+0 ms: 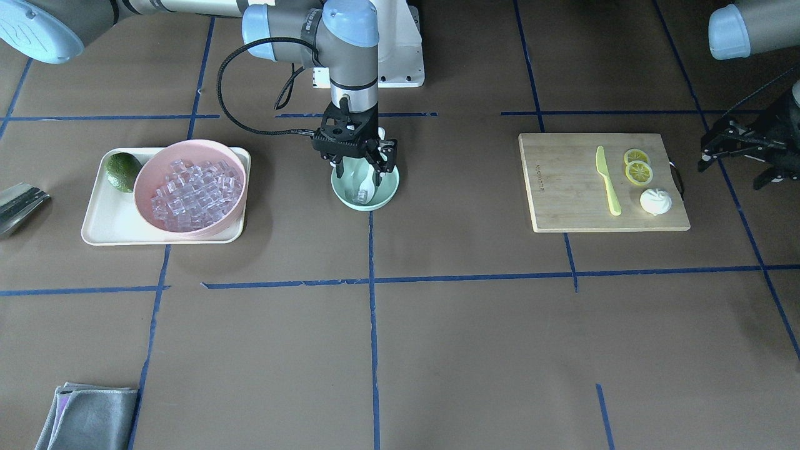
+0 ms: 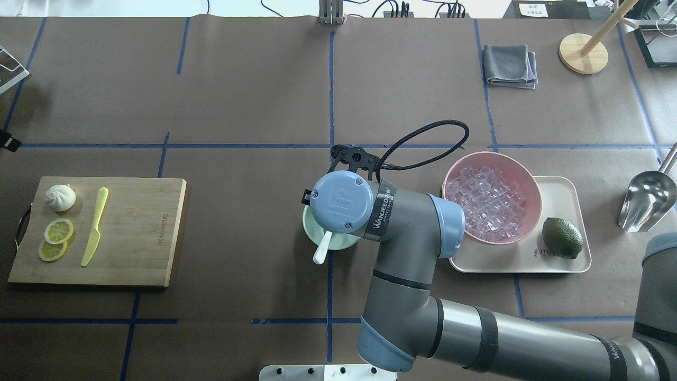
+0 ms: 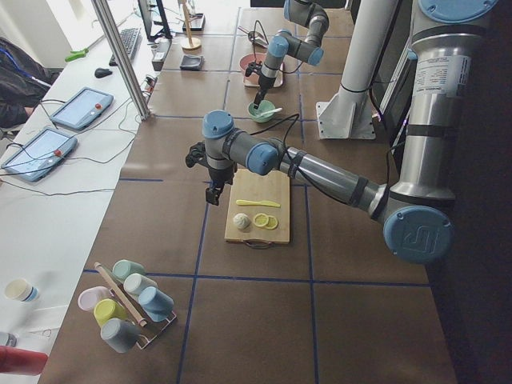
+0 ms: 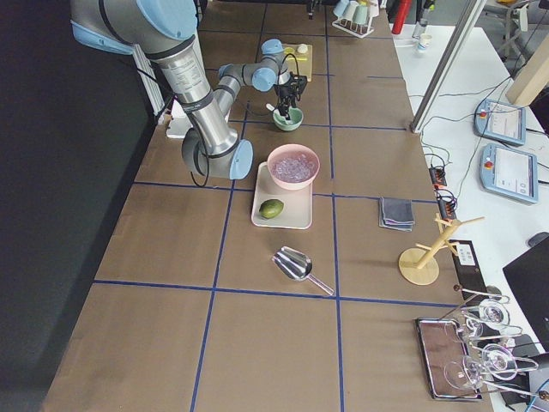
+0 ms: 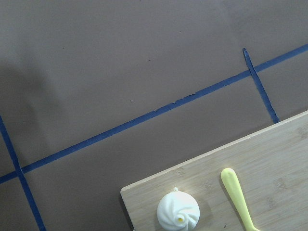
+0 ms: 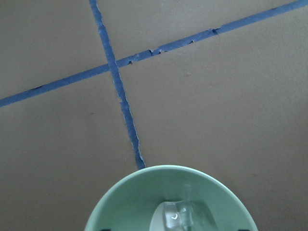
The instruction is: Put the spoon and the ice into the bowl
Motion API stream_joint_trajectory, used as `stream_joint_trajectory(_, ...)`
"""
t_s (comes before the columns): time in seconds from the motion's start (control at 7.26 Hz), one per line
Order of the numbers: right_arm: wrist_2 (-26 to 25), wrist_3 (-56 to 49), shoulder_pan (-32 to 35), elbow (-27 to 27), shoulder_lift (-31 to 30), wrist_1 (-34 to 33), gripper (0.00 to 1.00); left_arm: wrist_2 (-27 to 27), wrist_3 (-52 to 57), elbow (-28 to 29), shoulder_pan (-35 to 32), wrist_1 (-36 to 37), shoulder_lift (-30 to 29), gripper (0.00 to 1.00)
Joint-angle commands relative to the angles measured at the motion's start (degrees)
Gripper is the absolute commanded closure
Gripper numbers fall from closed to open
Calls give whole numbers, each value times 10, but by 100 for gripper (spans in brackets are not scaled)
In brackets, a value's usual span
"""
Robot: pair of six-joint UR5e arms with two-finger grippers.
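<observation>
The mint-green bowl stands at the table's middle. The white spoon lies in it, its handle sticking out over the rim toward the robot. A clear ice cube sits in the bowl; in the right wrist view the ice rests by the spoon's scoop. My right gripper hangs just above the bowl, jaws open and holding nothing, one finger on each side of the spoon. My left gripper hovers empty and open beyond the cutting board's outer end. The overhead view hides most of the bowl under my right wrist.
A pink bowl full of ice cubes and an avocado sit on a cream tray. A cutting board holds a yellow-green knife, lemon slices and a bun. A metal scoop and a grey cloth lie at the edges.
</observation>
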Motion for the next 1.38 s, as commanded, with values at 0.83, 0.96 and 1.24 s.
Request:
stream_joint_trajectory(0.83, 280, -655, 374, 112, -300, -14, 1, 1, 5, 21, -67, 36, 33, 0)
stream_joint_trajectory(0.96, 300, -726, 416, 108, -328, -13, 1, 0, 7, 46, -114, 36, 34, 0)
stream_joint_trajectory(1.24, 359, -855, 511, 104, -400, -9, 1, -44, 10, 146, -208, 18, 80, 0)
